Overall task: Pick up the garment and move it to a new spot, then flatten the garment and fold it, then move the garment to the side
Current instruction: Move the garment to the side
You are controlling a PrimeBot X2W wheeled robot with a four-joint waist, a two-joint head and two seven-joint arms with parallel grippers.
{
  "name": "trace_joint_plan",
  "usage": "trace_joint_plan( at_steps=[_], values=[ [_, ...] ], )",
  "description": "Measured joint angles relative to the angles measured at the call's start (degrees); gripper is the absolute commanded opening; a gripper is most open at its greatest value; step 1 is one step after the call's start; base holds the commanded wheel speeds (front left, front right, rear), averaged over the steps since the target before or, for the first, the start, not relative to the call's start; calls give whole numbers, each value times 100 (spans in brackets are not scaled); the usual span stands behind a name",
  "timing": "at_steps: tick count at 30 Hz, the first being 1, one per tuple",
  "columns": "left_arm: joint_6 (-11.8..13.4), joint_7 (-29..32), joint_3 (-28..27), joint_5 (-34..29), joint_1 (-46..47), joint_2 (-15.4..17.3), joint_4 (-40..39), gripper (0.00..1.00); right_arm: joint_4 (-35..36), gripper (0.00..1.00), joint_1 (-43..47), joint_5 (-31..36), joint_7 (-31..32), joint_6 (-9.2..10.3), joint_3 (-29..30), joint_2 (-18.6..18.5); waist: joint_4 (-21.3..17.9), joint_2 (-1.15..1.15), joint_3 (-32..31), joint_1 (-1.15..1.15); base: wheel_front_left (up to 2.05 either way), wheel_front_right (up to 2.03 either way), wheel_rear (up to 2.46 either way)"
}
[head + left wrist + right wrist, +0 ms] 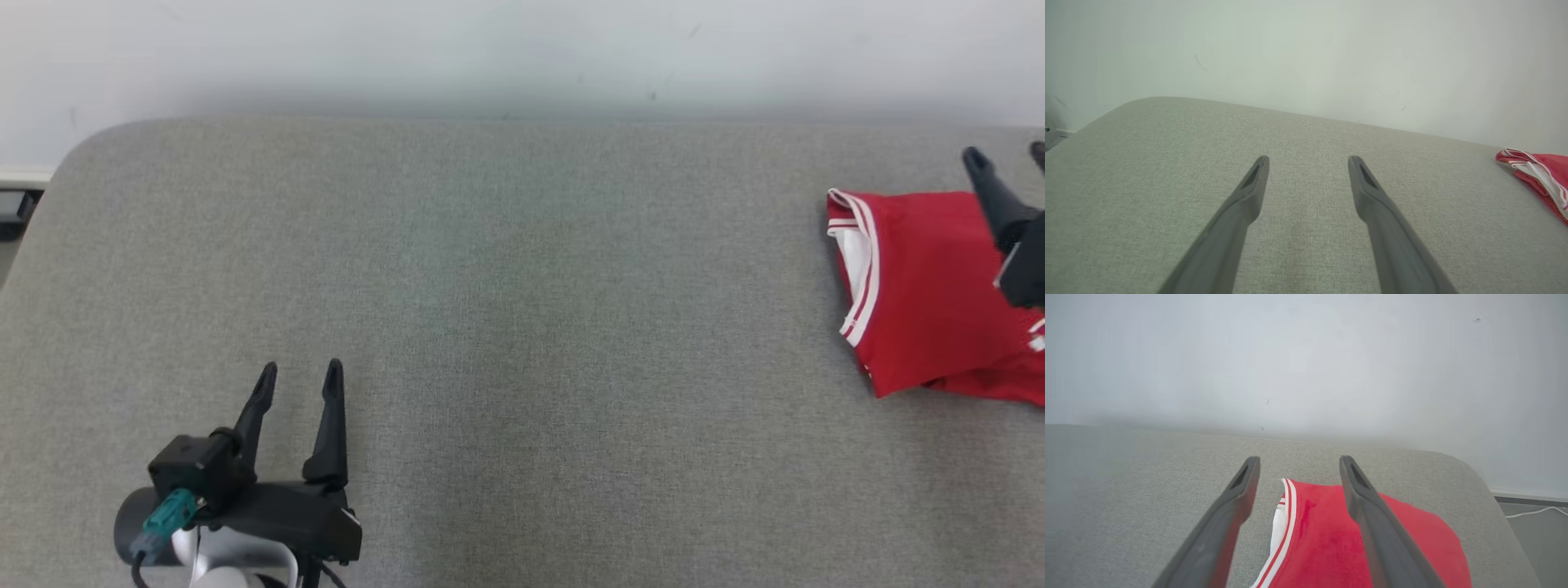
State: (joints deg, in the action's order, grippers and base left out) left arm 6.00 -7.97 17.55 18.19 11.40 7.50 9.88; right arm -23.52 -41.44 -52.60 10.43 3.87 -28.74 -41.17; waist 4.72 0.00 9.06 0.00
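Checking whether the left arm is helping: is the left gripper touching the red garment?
No: in the head view the left gripper hovers open at lower left, far from the red garment at the right edge.

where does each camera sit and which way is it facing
Head view: on the head, facing forward and down at the grey table; left tool lower left, right tool at right edge by the red garment.
Left wrist view: on the left wrist, facing along its open fingers across bare table to the white wall.
Right wrist view: on the right wrist, facing along its open fingers over the garment to the wall.
Shared: all three show the garment and table.
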Motion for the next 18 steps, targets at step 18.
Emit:
trace_joint_plan(
  at_steps=[18],
  values=[
    [56, -202, -369, 1, -665, 68, -133, 100, 837, 100, 1656, 445, -2129, 324, 305, 684, -322, 0, -608, -1, 0, 0, 0]
  ],
)
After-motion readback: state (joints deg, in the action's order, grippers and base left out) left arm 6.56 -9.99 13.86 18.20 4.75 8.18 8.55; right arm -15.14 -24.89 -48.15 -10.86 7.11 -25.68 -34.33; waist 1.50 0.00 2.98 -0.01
